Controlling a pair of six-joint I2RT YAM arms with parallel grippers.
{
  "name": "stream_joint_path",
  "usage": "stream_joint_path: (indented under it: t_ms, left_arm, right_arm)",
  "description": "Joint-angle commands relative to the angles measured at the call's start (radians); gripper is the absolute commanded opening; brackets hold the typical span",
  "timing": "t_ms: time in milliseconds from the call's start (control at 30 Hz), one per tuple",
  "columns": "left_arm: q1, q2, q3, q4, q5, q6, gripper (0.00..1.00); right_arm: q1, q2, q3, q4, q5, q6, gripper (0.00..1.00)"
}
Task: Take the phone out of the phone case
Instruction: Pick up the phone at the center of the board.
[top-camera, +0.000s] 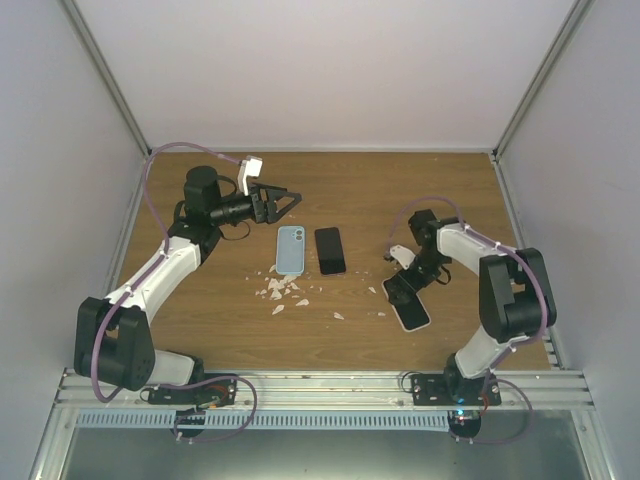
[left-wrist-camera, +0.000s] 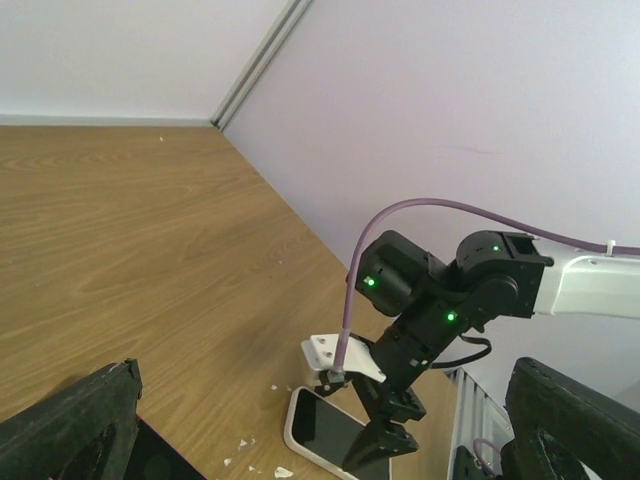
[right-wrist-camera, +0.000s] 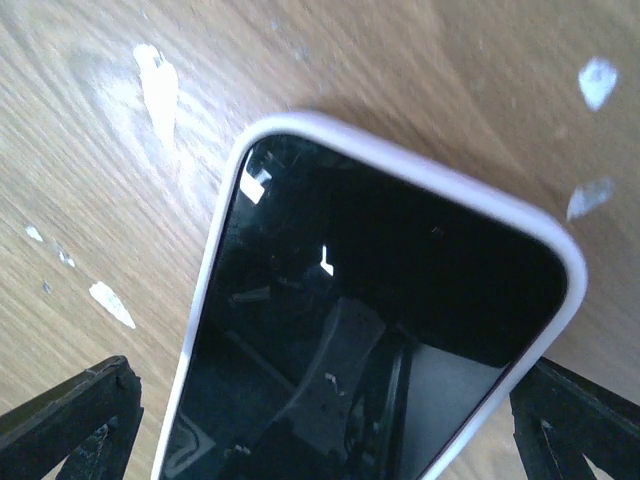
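The white-cased phone (right-wrist-camera: 380, 330) runs off the right wrist view's bottom edge.

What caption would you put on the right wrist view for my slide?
Open right gripper straddles the white-cased phone, screen up, on a wooden table strewn with white flecks.

It looked like a robotics lab test cell: plain white panels (top-camera: 300, 70) boxed in a wooden desk (top-camera: 230, 330), with an aluminium rail (top-camera: 320, 385) along its near edge.
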Motion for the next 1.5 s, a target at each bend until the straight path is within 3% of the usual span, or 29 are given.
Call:
stream_joint_path:
  t_ms: [0,167,333,600,867,1033,1267,1467]
  left_arm:
    - [0.006,0.004,-0.003,0.036,-0.009,-0.004,0.99]
    - [0.006,0.009,-0.003,0.038,-0.008,-0.006,0.99]
    - [0.005,0.012,0.002,0.032,-0.010,-0.001,0.99]
    - [0.008,0.022,0.011,0.022,-0.019,0.001,0.99]
    - [0.008,0.030,0.015,0.024,-0.018,-0.009,0.99]
    - [0.008,0.025,0.019,0.002,-0.044,0.009,0.99]
    - [0.009,0.025,0.017,-0.031,-0.070,0.027,0.99]
    - [0.017,0.052,0.015,-0.047,-0.072,0.031,0.99]
  right_arm:
    - [0.047,0.042,0.036,0.010,-0.022,0.016,1.00]
    - [0.158,0.026,0.025,0.040,0.049,0.023,1.00]
    - [0.251,-0.017,-0.058,0.118,0.224,-0.024,1.00]
    - [0.255,-0.098,-0.201,0.188,0.303,-0.084,0.99]
    - [0.223,-0.133,-0.237,0.156,0.316,-0.099,0.99]
    - [0.222,-0.126,-0.237,0.161,0.325,-0.090,0.92]
    - [0.223,-0.134,-0.172,0.170,0.319,-0.057,0.72]
    - [0.223,-0.154,-0.119,0.171,0.311,-0.035,0.68]
